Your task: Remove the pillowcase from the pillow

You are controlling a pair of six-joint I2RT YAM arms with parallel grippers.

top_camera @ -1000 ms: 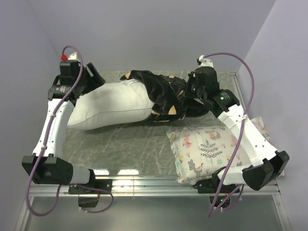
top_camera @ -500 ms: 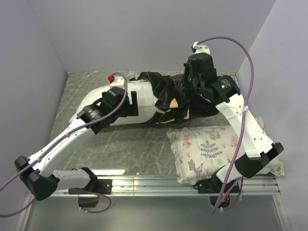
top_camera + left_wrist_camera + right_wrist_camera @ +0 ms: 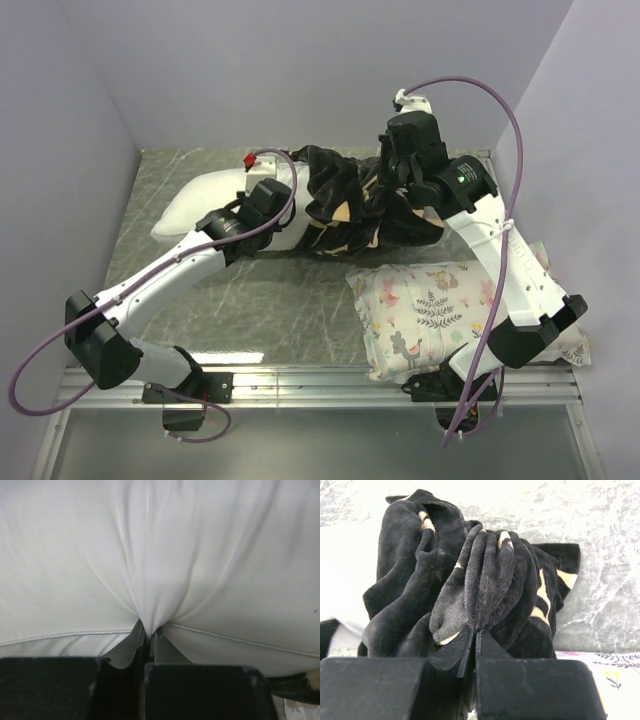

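— Where is the pillowcase (image 3: 355,205)?

— Bunched in black folds with tan marks by the far edge of the worktop (image 3: 270,290), right of the middle. It covers only the right end of the pillow (image 3: 195,205).

— And the rest of the pillow?

— Bare and white, lying along the far edge with its left end pointing at the left wall.

— What is the right gripper (image 3: 472,637) doing?

— Its fingers are pressed together on a ridge of the black plush, which stands up between them. In the top view that wrist sits over the right part of the heap, close to the far edge.

— The left gripper (image 3: 148,632)?

— Also closed, pinching a fold of the white pillow cloth; creases fan out from the pinch. From above it meets the pillow just left of where the black fabric begins, the arm reaching in from the near left corner.

— Anything else on the worktop?

— A smaller floral-print pillow (image 3: 430,300) by the near right corner, just beside the near side of the black heap, under the right arm.
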